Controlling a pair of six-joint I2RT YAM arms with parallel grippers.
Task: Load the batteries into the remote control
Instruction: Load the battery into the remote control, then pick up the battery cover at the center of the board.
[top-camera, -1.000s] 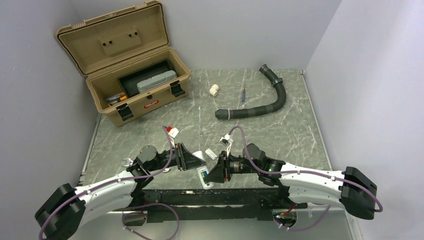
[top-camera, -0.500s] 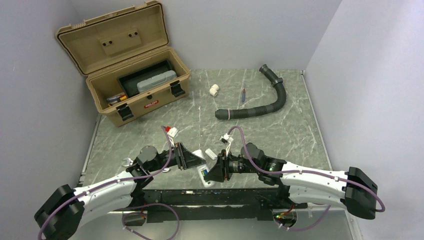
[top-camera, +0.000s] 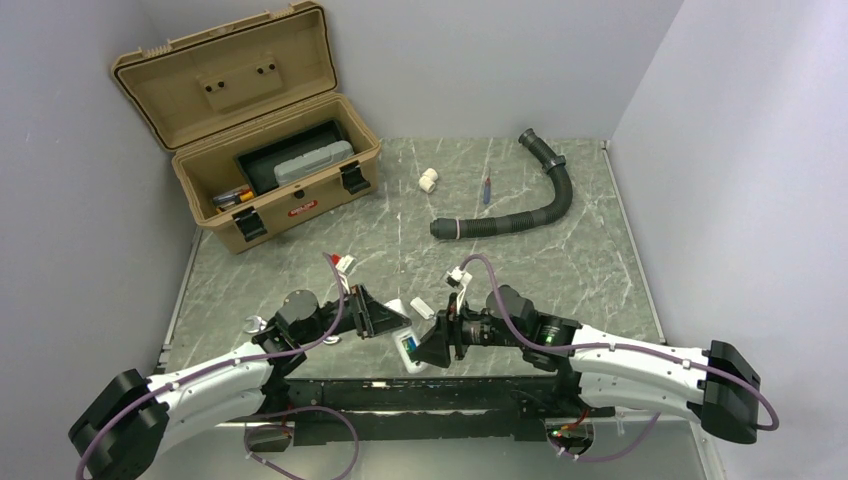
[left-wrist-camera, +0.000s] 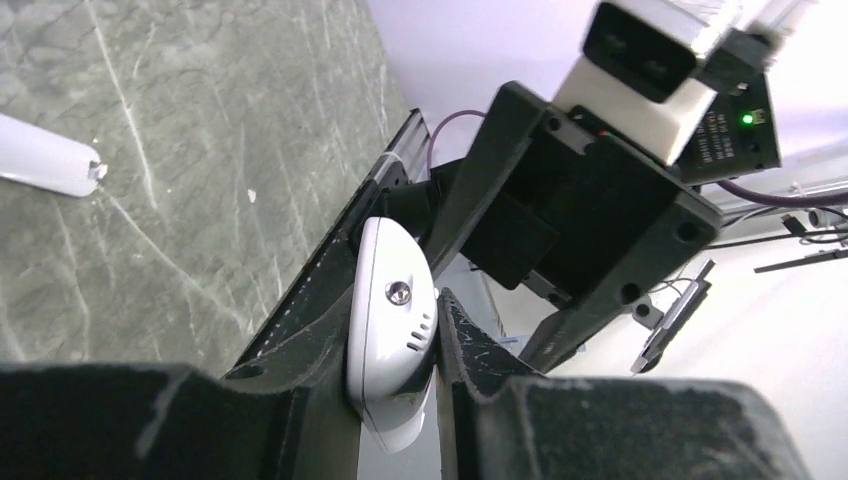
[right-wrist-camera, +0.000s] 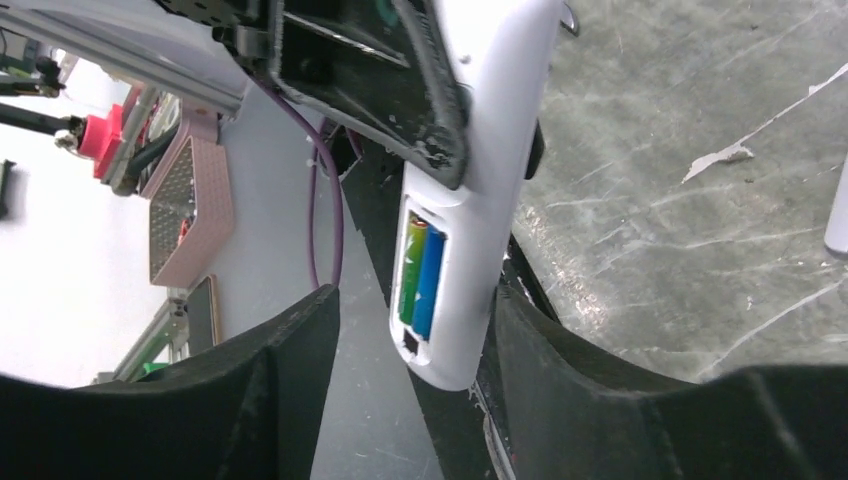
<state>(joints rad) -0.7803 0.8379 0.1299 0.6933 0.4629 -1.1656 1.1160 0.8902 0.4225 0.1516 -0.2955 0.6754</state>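
1. Table (top-camera: 600, 250): grey marbled surface. The remote control (top-camera: 408, 352) sits over its near edge and serves as the reference for all positions below.
2. Toolbox (top-camera: 260, 150): tan, lid raised, well beyond the remote control on the left arm's side.
3. Hose (top-camera: 520, 215): black, corrugated and curved, well beyond the remote control on the right arm's side.
4. Left gripper (left-wrist-camera: 392, 300): its jaws are clamped on the remote control's rounded end, one finger on each side.
5. Right gripper (right-wrist-camera: 415, 300): its jaws stand apart around the remote control's other end, and a clear gap shows at one finger. It is not gripping.
6. Remote control (right-wrist-camera: 480, 200): white, with the battery compartment uncovered and facing the right wrist camera.
7. Cover piece (top-camera: 422, 308): small and white, lying on the table just beyond the remote control.
8. Pipe fitting (top-camera: 428, 180): stubby and white, well beyond the remote control.
9. Red-and-blue stick (top-camera: 487, 189): well beyond the remote control, near the hose.
10. Batteries: the green battery (right-wrist-camera: 411, 262) and the blue battery (right-wrist-camera: 429, 280) lie side by side inside the remote control's compartment.
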